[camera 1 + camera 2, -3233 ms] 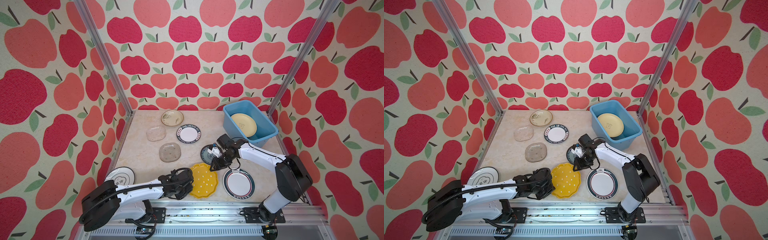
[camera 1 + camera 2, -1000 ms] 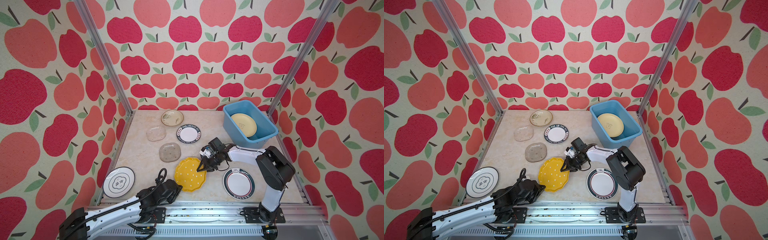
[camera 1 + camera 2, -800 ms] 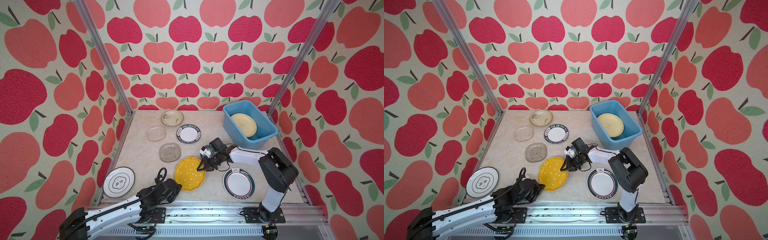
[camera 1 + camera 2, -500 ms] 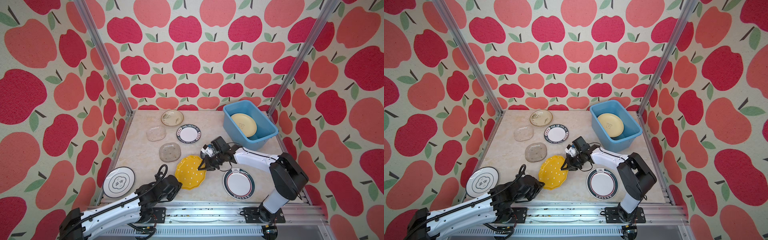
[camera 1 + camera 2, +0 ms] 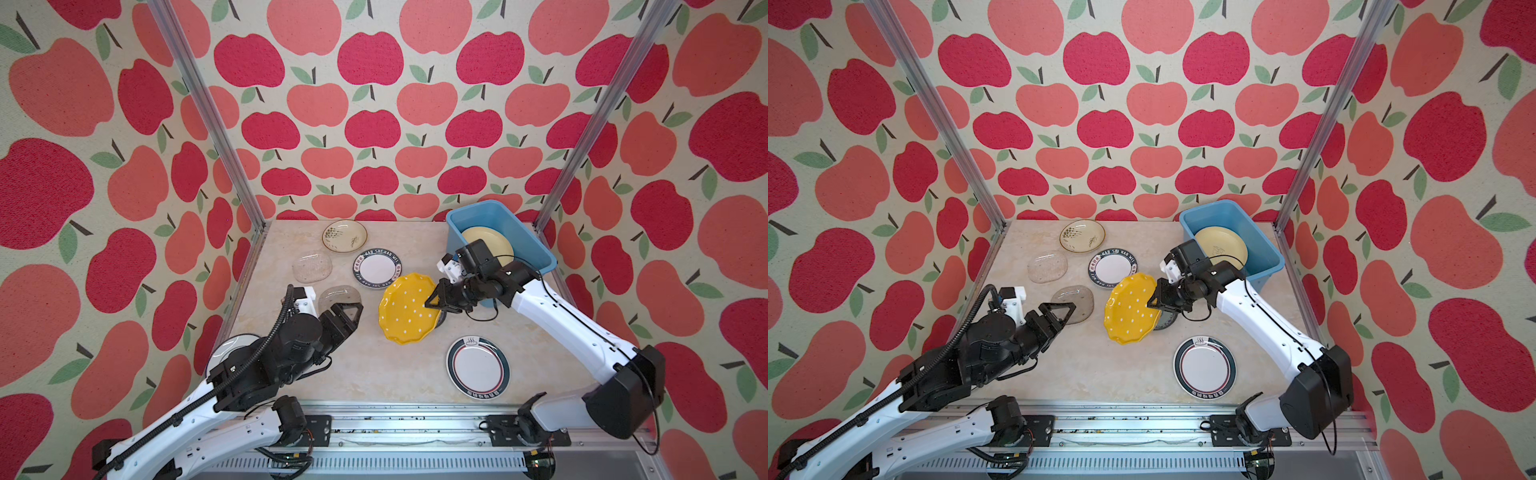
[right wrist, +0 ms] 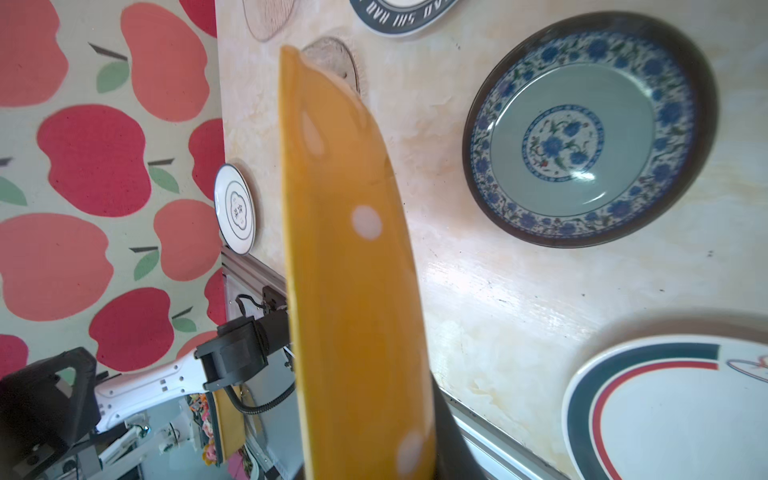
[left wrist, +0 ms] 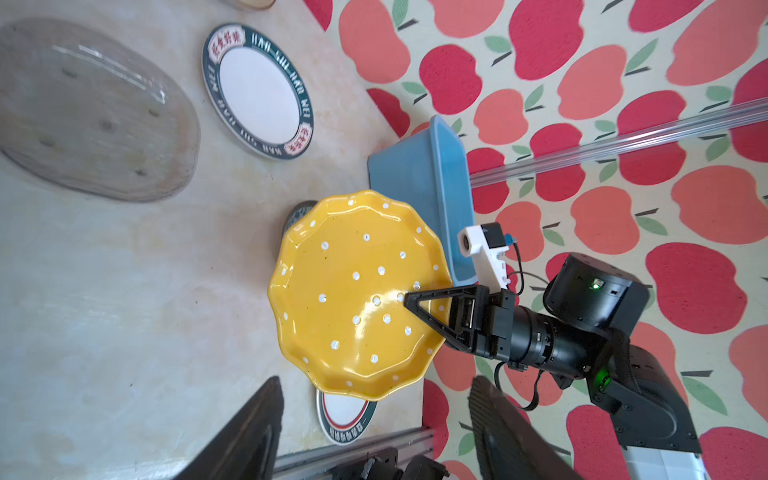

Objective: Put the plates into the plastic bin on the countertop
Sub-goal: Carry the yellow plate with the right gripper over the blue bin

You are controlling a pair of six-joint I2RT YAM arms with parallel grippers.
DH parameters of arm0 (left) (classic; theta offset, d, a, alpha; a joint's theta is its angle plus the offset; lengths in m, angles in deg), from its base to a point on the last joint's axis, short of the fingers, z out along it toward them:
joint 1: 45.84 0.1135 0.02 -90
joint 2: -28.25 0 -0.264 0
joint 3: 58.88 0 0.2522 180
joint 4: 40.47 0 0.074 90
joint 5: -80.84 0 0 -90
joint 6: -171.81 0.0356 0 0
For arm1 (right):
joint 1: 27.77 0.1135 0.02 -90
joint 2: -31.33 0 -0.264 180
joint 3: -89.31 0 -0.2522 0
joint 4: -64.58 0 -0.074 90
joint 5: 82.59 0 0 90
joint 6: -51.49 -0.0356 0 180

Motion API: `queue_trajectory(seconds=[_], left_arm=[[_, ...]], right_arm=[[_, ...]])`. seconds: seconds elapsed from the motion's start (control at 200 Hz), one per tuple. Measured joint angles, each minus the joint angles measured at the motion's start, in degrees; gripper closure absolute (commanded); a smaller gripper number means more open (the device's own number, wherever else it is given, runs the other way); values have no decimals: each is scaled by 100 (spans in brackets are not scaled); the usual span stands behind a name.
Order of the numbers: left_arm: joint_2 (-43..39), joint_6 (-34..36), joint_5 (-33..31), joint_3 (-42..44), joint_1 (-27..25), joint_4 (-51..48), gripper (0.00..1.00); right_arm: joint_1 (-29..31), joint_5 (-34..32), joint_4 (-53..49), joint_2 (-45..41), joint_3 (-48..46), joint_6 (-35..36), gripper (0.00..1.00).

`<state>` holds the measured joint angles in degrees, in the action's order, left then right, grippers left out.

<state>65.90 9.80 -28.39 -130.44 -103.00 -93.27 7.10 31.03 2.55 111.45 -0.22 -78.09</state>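
Left wrist view: the right gripper point(image 7: 409, 299), pinching the yellow plate point(image 7: 353, 291), has raised it, ready for the bin point(image 7: 407, 178); left gripper point(image 7: 374, 432) newly spread.

My right pincer point(image 5: 433, 301) holds the yellow dotted plate point(image 5: 405, 309) tilted above the worktop point(image 5: 374, 374), and the blue-patterned plate point(image 6: 582, 133) lies beneath it. The blue bin point(image 5: 538, 249) stands just behind my right wrist, open on top. A pale yellow plate point(image 5: 492, 245) takes up much of its inside. My left pincer point(image 5: 347, 311), jaws apart, hangs at a glass plate point(image 5: 338, 295). Bare worktop separates it from the yellow dotted plate. A white dark-rimmed plate point(image 5: 478, 365) occupies the front right.
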Motion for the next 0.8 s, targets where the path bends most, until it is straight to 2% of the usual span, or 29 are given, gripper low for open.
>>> queue_trajectory(seconds=[0.155, 0.255, 0.335, 0.57, 0.8], left_arm=[[343, 1381, -11, -831, 669, 17, 18], [807, 2065, 439, -1300, 1300, 24, 18], [1283, 2518, 872, -1604, 1587, 11, 18], [2782, 3580, 1810, -2361, 1644, -127, 18], [3449, 4157, 2177, -2728, 1537, -170, 17]], right_arm=[[-870, 153, -131, -13, 748, -328, 100], [-1419, 284, -11, 22, 1110, -695, 100], [-1825, 348, 210, 127, 1333, -1032, 100], [-2806, 302, 1182, 505, 1226, -2179, 100], [-3322, -105, 1777, 898, 848, -2940, 100]])
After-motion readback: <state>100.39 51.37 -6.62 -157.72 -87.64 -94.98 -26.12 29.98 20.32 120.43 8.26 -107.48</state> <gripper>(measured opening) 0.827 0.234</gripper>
